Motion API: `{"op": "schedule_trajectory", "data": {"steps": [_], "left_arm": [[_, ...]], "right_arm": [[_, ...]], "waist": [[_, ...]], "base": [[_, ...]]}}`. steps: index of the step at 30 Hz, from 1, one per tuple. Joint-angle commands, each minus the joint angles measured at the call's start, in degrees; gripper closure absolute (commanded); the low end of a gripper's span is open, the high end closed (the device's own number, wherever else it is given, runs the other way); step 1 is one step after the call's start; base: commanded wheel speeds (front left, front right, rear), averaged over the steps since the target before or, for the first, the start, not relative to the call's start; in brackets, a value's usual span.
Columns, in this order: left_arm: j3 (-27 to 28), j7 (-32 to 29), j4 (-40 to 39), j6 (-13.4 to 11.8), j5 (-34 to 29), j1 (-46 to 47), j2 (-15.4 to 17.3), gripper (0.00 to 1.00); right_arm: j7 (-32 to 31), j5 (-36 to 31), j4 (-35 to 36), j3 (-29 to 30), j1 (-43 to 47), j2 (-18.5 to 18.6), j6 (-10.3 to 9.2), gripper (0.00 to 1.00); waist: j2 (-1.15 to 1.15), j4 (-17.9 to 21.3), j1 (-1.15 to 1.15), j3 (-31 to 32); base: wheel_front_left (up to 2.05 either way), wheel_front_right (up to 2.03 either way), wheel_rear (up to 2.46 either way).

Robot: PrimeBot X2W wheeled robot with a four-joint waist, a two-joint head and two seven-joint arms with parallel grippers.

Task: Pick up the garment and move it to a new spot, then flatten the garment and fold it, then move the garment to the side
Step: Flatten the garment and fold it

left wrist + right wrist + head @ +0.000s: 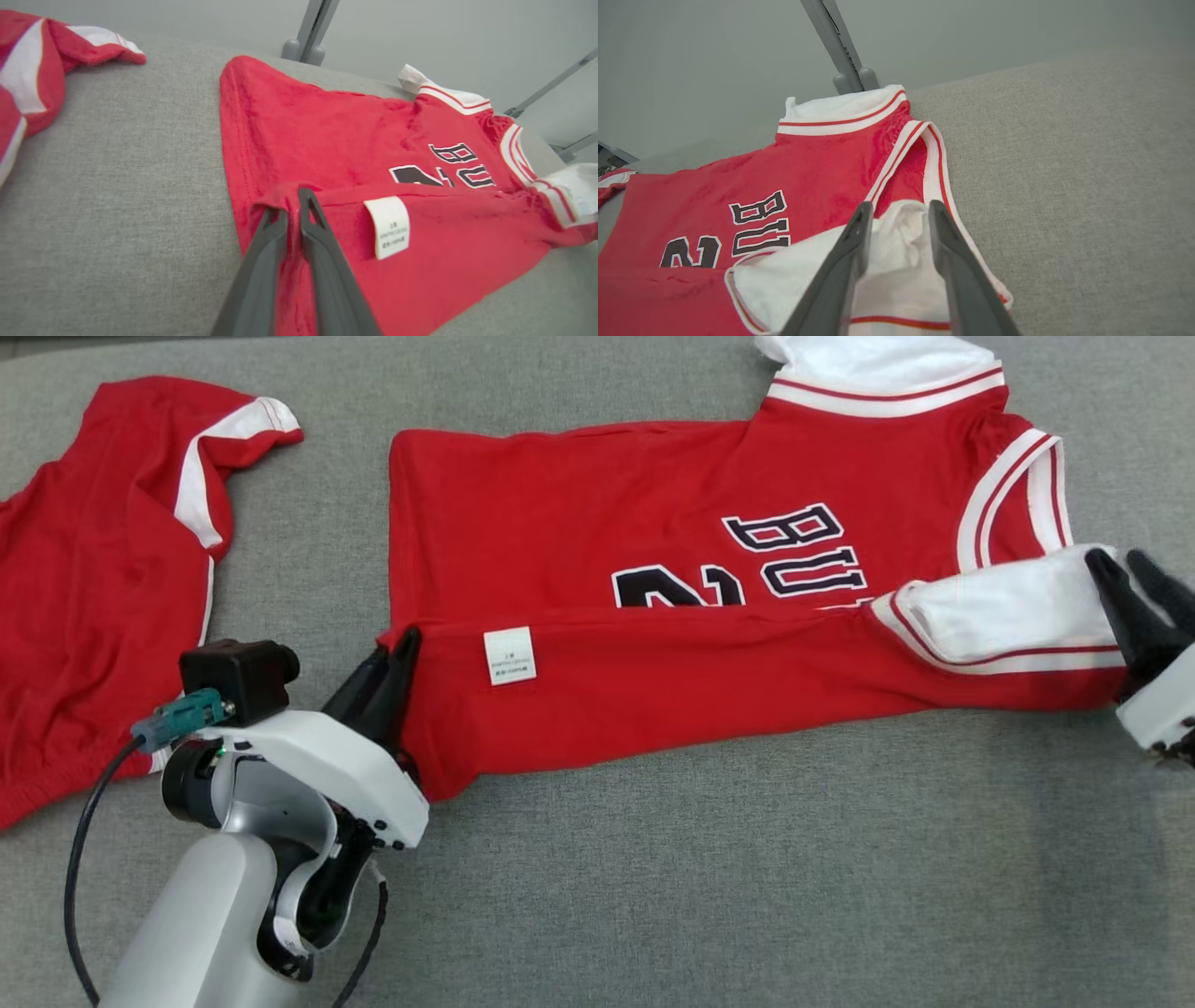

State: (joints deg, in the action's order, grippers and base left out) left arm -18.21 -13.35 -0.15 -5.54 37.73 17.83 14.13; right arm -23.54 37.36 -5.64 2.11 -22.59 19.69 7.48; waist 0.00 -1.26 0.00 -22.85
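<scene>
Grey woven cloth surface [747, 896]: it carries everything you see in the head view. Red sleeveless jersey with white-and-red striped trim and black-and-white lettering [579, 523]: it lies flat across the middle and far right of that surface, collar to the right. Its near long edge is turned up over the front as a strip, which covers the lower part of the lettering. Second red garment with white panels [93, 597]: it lies rumpled at the far left, apart from the jersey, with bare cloth surface between them.

Left gripper [397, 658]: it is clenched on the jersey's folded hem corner, and your left wrist view shows red cloth pinched between the nearly closed fingers [292, 203]. Right gripper [1118, 560]: it sits at the white-lined armhole end of the strip. Its fingers stand apart with white cloth between them [900, 205] (you cannot tell whether they actually pinch it).

Grey metal struts [840, 51]: these rise beyond the surface's far edge, behind the collar. White rectangular care label [510, 655]: it shows on the folded strip, just right of the left gripper.
</scene>
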Motion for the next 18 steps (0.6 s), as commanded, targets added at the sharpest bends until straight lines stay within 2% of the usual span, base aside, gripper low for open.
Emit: {"op": "schedule_trajectory", "data": {"steps": [1,4,9,13,18], "left_arm": [[0.04,0.11,1.63,0.1,-0.33,1.22,0.1,0.0],[0.02,0.83,3.99,-0.08,-1.14,2.02,0.41,0.0],[0.82,2.02,2.77,-0.97,-0.59,-4.31,1.66,0.0],[0.46,1.06,-1.14,-1.84,0.08,-9.63,2.53,0.0],[-0.65,-1.17,-3.38,-2.45,1.14,-12.25,2.37,0.0]], "right_arm": [[0.86,-0.9,-0.27,-0.18,-1.5,0.17,0.02,0.0],[3.73,-1.67,-0.32,-0.05,-3.09,-0.43,0.02,0.0],[5.9,-4.12,3.17,-1.39,2.48,2.29,0.02,0.0],[3.54,-6.66,5.48,-2.44,8.85,5.61,0.02,0.0],[1.57,-9.32,4.64,-1.84,10.56,6.49,0.02,0.0]], "waist": [[0.0,-0.4,0.0,-1.21],[0.0,0.32,0.0,-0.97],[0.0,1.74,0.0,0.89],[0.0,2.4,0.0,0.75],[0.0,2.15,0.0,-2.46]], "base": [[0.0,0.0,0.0],[0.0,0.0,0.0],[0.0,0.0,0.0],[0.0,0.0,0.0],[0.0,0.0,0.0]]}}
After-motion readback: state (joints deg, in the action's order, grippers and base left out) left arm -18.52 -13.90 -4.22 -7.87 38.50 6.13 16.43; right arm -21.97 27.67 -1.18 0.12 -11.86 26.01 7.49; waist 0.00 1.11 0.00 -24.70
